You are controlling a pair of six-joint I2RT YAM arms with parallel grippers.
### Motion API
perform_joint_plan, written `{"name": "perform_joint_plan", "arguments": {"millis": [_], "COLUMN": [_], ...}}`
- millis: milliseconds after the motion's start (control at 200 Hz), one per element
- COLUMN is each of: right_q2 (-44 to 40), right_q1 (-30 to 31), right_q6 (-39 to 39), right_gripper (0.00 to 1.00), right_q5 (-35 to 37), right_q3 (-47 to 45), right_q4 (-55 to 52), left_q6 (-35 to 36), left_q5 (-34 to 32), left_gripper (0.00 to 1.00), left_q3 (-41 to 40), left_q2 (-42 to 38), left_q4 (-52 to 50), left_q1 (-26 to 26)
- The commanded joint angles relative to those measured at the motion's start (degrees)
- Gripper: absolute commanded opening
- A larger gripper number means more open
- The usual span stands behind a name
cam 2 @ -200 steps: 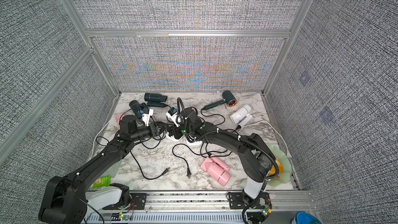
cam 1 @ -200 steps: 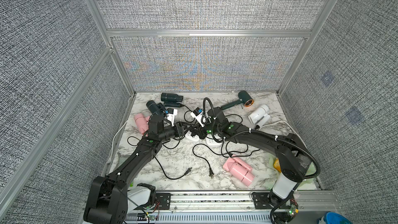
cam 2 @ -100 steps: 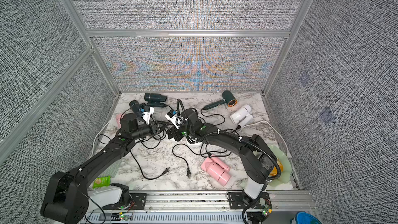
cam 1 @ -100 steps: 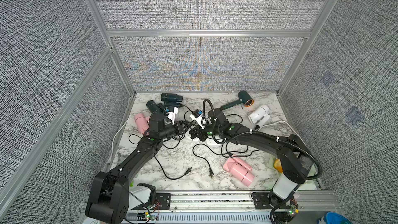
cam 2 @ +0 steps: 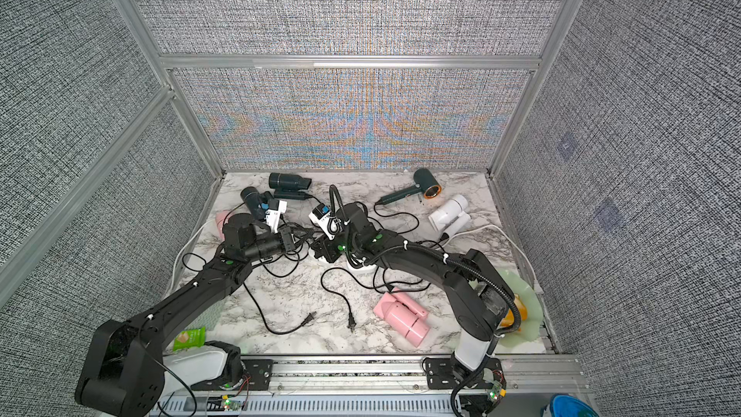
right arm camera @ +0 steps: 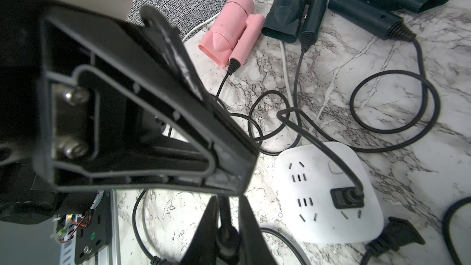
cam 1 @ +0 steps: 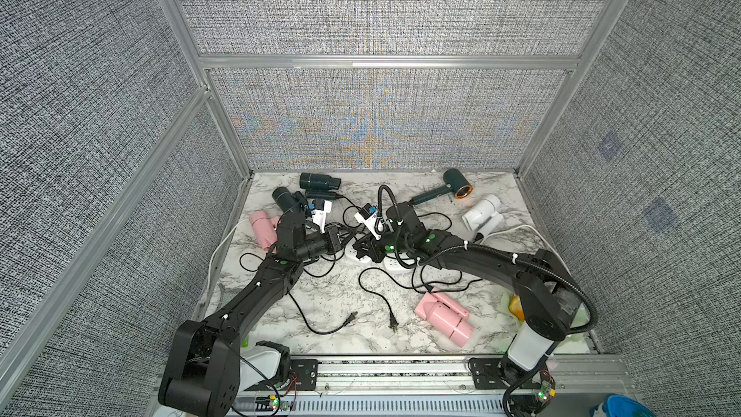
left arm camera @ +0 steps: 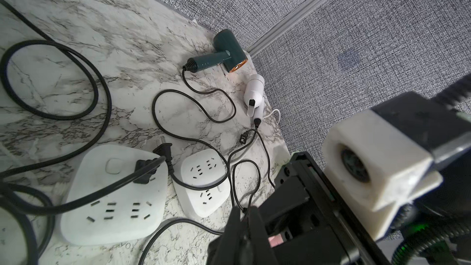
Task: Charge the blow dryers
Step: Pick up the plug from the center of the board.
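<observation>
Several blow dryers lie around the marble table: two dark teal ones (cam 1: 318,182) (cam 1: 285,199), a copper-ringed one (cam 1: 457,184), a white one (cam 1: 483,212) and two pink ones (cam 1: 262,228) (cam 1: 443,316). Two white socket blocks (left arm camera: 114,197) (left arm camera: 204,182) sit mid-table; one black plug (right arm camera: 346,197) is seated in the larger block. My left gripper (left arm camera: 244,209) is shut on a thin black cord beside the smaller block. Tip to tip with it, my right gripper (right arm camera: 228,200) has its jaws slightly apart around a black cord's thick end.
Loose black cords and two unplugged plugs (cam 1: 352,318) (cam 1: 393,324) lie across the front of the table. A white cable (cam 1: 224,242) runs along the left edge. A green snack bag (cam 2: 188,338) and a pale green plate (cam 2: 521,302) sit at the front corners.
My left gripper has stayed beside the right gripper and closed on the cord. The right gripper's jaws have parted a little.
</observation>
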Motion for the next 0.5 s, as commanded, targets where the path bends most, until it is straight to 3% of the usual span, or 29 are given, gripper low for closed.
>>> {"name": "perform_joint_plan", "arguments": {"millis": [0,100,495], "right_q2": [-0.87,-1.97,-0.32], "right_q1": [0.14,0.49,3.85], "right_q6": [2.86,4.53,8.75], "right_gripper": [0.39,0.49,0.50], "right_q5": [2.99,5.93,17.30], "right_q3": [0.34,0.53,7.10], "right_q4": [0.62,-1.74,-15.89], "left_q6": [-0.16,-0.03,1.36], "left_q5": [-3.93,-6.36,-11.24], "left_gripper": [0.03,0.02,0.02], "left_q3": [-0.50,-0.66,0.83], "left_q2": [-1.18,-1.81,-1.35], "left_q4": [1.73,1.20,-1.58], "left_q1": [-0.36,-0.99,-3.02]}}
